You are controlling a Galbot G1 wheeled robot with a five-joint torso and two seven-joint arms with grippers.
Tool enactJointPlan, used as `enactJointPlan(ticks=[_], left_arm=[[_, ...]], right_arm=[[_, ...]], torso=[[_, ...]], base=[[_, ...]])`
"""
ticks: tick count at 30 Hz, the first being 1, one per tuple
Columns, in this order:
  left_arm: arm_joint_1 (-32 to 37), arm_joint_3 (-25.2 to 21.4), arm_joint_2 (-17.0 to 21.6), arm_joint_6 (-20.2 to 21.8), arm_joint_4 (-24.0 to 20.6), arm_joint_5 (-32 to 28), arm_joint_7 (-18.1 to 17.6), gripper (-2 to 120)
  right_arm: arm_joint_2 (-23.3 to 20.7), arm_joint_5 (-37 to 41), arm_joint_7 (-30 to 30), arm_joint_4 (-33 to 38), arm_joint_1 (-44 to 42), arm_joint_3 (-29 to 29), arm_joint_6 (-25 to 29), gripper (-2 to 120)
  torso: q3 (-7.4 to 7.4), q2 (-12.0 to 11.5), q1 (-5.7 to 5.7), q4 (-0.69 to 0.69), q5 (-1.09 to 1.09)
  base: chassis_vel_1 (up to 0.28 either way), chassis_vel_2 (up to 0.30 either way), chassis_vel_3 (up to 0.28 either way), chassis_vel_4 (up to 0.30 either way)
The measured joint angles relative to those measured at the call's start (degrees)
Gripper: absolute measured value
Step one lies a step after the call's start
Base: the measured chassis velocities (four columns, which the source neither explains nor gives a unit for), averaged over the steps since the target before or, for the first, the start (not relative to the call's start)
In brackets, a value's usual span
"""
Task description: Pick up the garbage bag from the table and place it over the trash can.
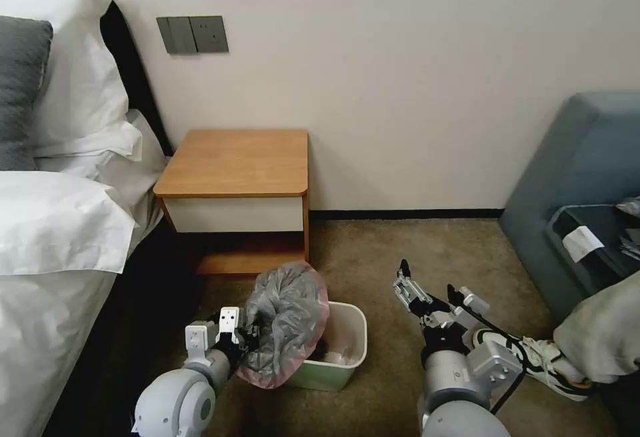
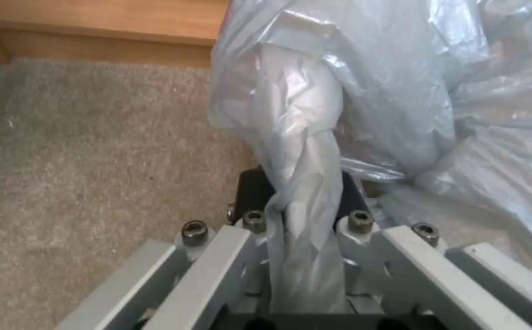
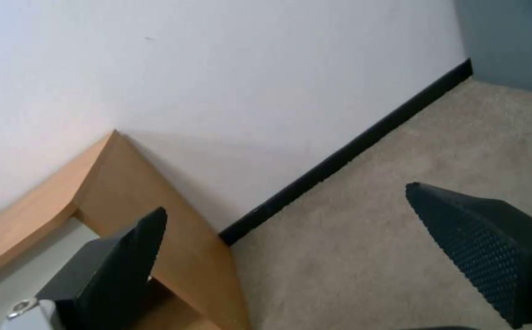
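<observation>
Left gripper [image 1: 248, 342] clamped on bunched neck of garbage bag [image 1: 285, 320]. I read bag hanging over near-left rim of trash can [image 1: 347, 350], mouth tilted up toward table [image 1: 240, 160]. Far-right rim uncovered, nearer right gripper [image 1: 427, 294], fingers spread, empty.

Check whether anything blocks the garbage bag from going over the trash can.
Nothing visible does. The left gripper is shut on a twisted strip of the garbage bag, which already hangs over the left end of the trash can. The can's right part is uncovered and its rim bare. The right gripper is open, off to the right above the carpet.
</observation>
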Motion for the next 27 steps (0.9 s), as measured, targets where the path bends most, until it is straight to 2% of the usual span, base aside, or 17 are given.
enactJointPlan(ticks=[4,6,8,9,12,13,14,15,16,18,19,21,22,24,26,27], left_arm=[[0.7,0.0,-0.2,-0.6,0.0,-0.2,-1.4,5],[2.0,-0.2,-0.7,-5.3,-1.0,0.2,-2.6,5],[3.4,-0.6,-0.9,-12.6,-2.0,0.7,-3.2,5],[3.4,-0.6,-0.9,-12.6,-2.0,0.7,-3.2,5],[5.1,-1.0,-0.7,-25.7,-2.4,1.2,-2.7,5],[5.1,-1.0,-0.7,-25.7,-2.4,1.2,-2.7,5],[5.4,-1.1,-0.6,-29.7,-2.0,1.8,-2.3,5],[5.6,-1.2,-0.6,-31.5,-1.8,2.2,-2.1,5],[6.1,-1.4,-0.4,-35.7,-1.4,2.6,-1.5,5],[6.4,-1.5,-0.3,-37.1,-1.3,2.7,-1.2,5],[7.0,-1.7,0.0,-39.8,-1.2,2.7,-0.3,5],[7.5,-2.0,0.4,-42.7,-1.1,2.9,1.0,5],[7.5,-2.0,0.4,-42.7,-1.1,2.9,1.0,5],[7.6,-2.1,1.1,-44.6,-0.9,2.6,2.3,5],[6.8,-1.8,1.9,-45.4,-0.3,1.5,3.2,5],[6.8,-1.8,1.9,-45.4,-0.3,1.5,3.2,5]], right_arm=[[0.0,0.0,-0.2,0.1,0.0,-0.1,0.0,100],[-0.3,0.0,-1.3,0.5,0.1,0.0,0.5,100],[-0.6,-0.2,-5.0,0.4,0.4,0.3,2.7,100],[-0.6,-0.2,-5.0,0.4,0.4,0.3,2.7,100],[-1.6,-0.2,-15.5,-0.4,1.1,0.2,7.5,100],[-1.6,-0.2,-15.5,-0.4,1.1,0.2,7.5,100],[-2.0,0.2,-18.4,-0.7,1.6,0.0,8.3,100],[-2.3,0.5,-20.1,-0.9,1.9,-0.2,8.7,100],[-3.2,1.9,-25.2,-1.4,2.8,-0.6,8.9,100],[-3.7,2.5,-27.5,-1.6,3.2,-0.6,8.7,100],[-4.9,4.3,-32.7,-2.0,4.3,-0.5,7.4,100],[-6.5,8.8,-38.3,-2.0,6.2,0.0,2.8,100],[-6.5,8.8,-38.3,-2.0,6.2,0.0,2.8,100],[-7.8,15.7,-40.8,-1.4,8.6,0.6,-3.2,100],[-8.7,20.9,-41.6,-1.1,9.7,1.2,-7.0,100],[-8.7,20.9,-41.6,-1.1,9.7,1.2,-7.0,100]], torso=[[0.0,0.0,0.0,-0.01,0.0],[0.0,0.0,0.0,0.0,-0.01],[0.0,0.0,0.0,0.0,0.0],[0.0,0.0,0.0,0.0,0.0],[0.0,0.0,0.0,0.0,0.0],[0.0,0.0,0.0,0.0,0.0],[0.0,0.0,0.0,-0.01,-0.01],[0.0,0.0,0.0,-0.01,0.0],[0.0,0.0,0.0,0.0,0.0],[0.0,0.0,0.0,0.0,0.0],[0.0,0.0,0.0,0.01,0.0],[0.0,0.0,0.0,0.0,0.0],[0.0,0.0,0.0,0.0,0.0],[0.0,0.0,0.0,0.01,0.0],[0.0,0.0,0.0,0.01,0.0],[0.0,0.0,0.0,0.01,0.0]], base=[[0.0,0.0,0.0,0.0],[0.0,0.0,0.0,0.0],[0.0,0.0,0.0,0.0],[0.0,0.0,0.0,0.0],[0.0,0.0,0.0,0.0],[0.0,0.0,0.0,0.0],[0.0,0.0,0.0,0.0],[0.0,0.0,0.0,0.0],[0.0,0.0,0.0,0.0],[0.0,0.0,0.0,0.0],[0.0,0.0,0.0,0.0],[0.0,0.0,0.0,0.0],[0.0,0.0,0.0,0.0],[0.0,0.0,0.0,0.0],[0.0,0.0,0.0,0.0],[0.0,0.0,0.0,0.0]])
